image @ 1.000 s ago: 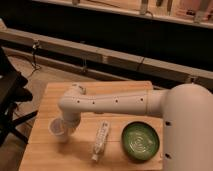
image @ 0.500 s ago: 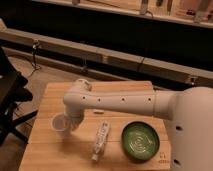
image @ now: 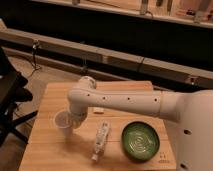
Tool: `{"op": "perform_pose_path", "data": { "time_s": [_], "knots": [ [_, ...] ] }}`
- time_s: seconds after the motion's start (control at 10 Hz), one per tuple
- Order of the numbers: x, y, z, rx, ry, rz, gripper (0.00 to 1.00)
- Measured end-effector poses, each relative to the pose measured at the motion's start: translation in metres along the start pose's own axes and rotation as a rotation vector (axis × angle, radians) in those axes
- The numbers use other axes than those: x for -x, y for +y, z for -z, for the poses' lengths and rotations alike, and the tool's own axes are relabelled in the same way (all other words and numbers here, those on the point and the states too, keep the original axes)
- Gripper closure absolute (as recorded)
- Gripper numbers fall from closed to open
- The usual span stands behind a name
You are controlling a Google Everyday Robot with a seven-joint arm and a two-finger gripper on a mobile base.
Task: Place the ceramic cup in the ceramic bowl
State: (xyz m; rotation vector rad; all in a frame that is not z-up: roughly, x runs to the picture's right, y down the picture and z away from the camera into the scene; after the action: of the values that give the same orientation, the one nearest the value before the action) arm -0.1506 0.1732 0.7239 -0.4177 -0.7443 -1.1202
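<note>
The white ceramic cup (image: 62, 121) is at the left of the wooden table (image: 55, 150), slightly tilted and just above the surface. My gripper (image: 75, 120) is at the cup's right side, largely hidden under my white arm (image: 120, 102), and is shut on the cup. The dark green ceramic bowl (image: 140, 140) with a pale swirl inside sits at the front right of the table, well to the right of the cup.
A clear plastic bottle (image: 100, 140) lies on its side between cup and bowl. A small white object (image: 98, 109) lies under the arm. A black chair (image: 10, 95) stands left of the table. A dark ledge runs behind.
The cup has moved a little up and to the right together with the gripper. The arm's elbow has swung right. Bowl and bottle have not moved.
</note>
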Motion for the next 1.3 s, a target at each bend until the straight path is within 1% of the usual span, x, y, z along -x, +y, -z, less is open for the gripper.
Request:
{"op": "perform_pose_path", "data": {
  "time_s": [1.3],
  "knots": [
    [-0.026,0.030,0.046,-0.048,0.027,-0.039,1.00]
  ]
}}
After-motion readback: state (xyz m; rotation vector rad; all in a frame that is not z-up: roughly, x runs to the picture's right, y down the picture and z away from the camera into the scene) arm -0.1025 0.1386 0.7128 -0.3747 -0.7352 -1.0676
